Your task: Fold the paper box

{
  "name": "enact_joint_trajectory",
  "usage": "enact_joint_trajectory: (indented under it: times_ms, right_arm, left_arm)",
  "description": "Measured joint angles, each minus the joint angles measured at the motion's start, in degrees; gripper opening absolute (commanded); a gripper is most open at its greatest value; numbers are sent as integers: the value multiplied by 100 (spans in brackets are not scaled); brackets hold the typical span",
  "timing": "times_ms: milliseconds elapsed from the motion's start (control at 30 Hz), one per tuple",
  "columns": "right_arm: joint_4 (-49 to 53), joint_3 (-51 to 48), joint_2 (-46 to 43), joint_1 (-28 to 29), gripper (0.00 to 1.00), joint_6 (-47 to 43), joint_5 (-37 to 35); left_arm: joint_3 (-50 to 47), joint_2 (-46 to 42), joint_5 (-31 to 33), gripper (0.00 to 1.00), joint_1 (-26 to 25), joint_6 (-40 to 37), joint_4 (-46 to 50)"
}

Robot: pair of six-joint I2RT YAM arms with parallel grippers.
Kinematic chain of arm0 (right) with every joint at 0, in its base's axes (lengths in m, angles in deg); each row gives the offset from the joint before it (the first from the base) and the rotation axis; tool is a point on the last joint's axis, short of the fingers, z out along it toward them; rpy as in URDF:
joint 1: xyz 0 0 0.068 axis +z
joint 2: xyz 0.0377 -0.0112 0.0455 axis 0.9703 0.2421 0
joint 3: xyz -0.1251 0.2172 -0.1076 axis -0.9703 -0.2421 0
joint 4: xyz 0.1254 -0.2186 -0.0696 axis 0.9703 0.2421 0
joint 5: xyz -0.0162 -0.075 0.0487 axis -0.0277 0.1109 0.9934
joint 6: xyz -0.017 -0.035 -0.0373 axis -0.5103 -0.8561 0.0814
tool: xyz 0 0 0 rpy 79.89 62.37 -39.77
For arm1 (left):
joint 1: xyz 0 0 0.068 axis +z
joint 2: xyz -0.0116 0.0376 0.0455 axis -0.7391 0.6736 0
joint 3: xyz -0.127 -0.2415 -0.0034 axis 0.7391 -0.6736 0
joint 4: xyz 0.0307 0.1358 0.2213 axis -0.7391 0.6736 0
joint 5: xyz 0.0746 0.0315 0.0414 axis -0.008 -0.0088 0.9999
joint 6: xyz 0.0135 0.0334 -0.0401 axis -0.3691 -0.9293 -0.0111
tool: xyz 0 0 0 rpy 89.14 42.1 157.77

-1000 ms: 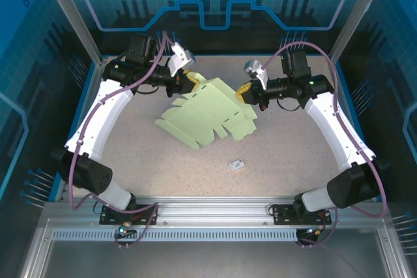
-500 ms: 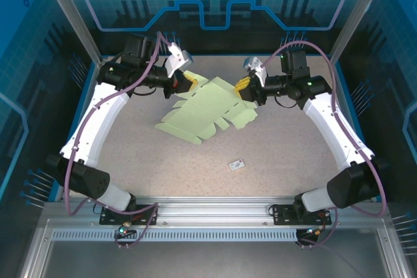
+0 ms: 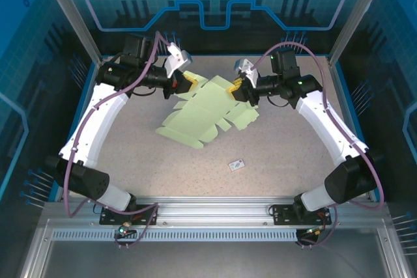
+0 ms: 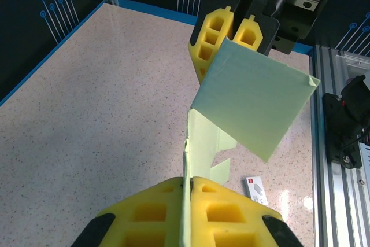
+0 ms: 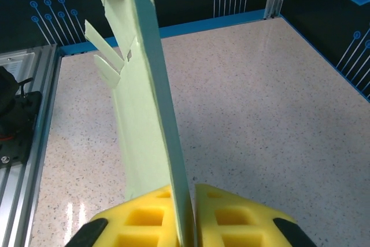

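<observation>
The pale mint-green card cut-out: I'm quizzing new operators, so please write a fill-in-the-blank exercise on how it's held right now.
1. The pale mint-green card cut-out is pinched by ____ gripper, the left gripper.
2. The grippers' fingers are coloured ____.
3. The small white rectangular tag lies on the speckled tabletop, held by ____ gripper.
Missing words: one; yellow; neither.
</observation>
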Motion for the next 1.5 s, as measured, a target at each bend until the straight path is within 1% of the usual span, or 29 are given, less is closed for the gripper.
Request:
enact_joint_trajectory:
  times_ms: [167,367,467,533,633,767,900,967,1033,1133,1233,1500]
  right_arm:
    - [-157,-153,-151,37,13,-9,-175]
    - [-273,-249,-330,48,21,35,-400]
    - [-315,-249,-334,48,22,35,-503]
    - [-313,-249,-334,48,21,35,-542]
    - [-308,-249,-334,61,16,28,-590]
    - [-321,-249,-343,234,10,7,-960]
    - [-597,-455,-511,549,5,-31,-1740]
    - [-833,-691,-704,737,5,-39,-2234]
    - [-1110,-929,-887,977,6,-59,-2835]
    - [-1602,-1292,-1084,1377,4,-140,-3825]
    - [-2166,-1659,-1202,1698,4,-216,-4625]
    - [-3429,-2295,-1207,2277,3,-601,-6164]
  left_arm:
    - [-2,0,13,0,13,103,-33]
    - [-2,0,-11,0,7,122,-35]
    - [-4,0,-11,0,7,122,-35]
    - [-4,0,-11,0,7,122,-35]
    - [-4,0,-11,0,7,131,-39]
    - [-11,0,11,0,22,262,-52]
    - [-46,0,133,0,70,481,-74]
    - [-68,0,153,0,70,614,-85]
    - [-83,0,173,0,70,761,-120]
    - [-101,0,223,0,74,981,-166]
    - [-101,2,262,0,94,1161,-179]
    - [-101,81,256,0,175,1591,-293]
